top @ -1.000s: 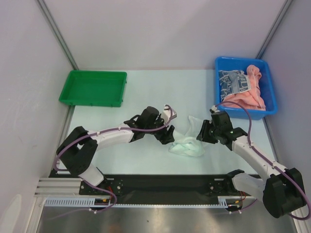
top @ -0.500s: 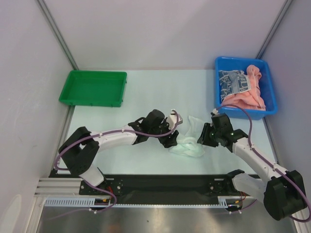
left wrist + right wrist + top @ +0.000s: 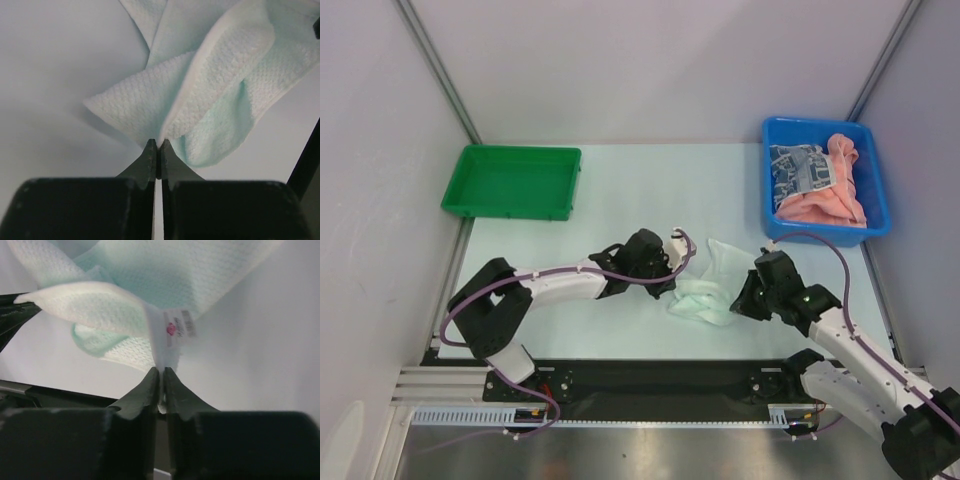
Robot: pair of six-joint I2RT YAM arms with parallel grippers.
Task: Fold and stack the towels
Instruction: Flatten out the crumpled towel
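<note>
Left pincer (image 3: pixel 159 145) and right pincer (image 3: pixel 162 372) have closed onto the crumpled white waffle-cloth towel (image 3: pixel 703 300); shallow edge grips may slip.

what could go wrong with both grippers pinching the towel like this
The left gripper holds the towel only by its very edge, so it could slip free on lifting. The right gripper pinches a thin fold beside the label; the towel is bunched between them and may spread unevenly.
</note>
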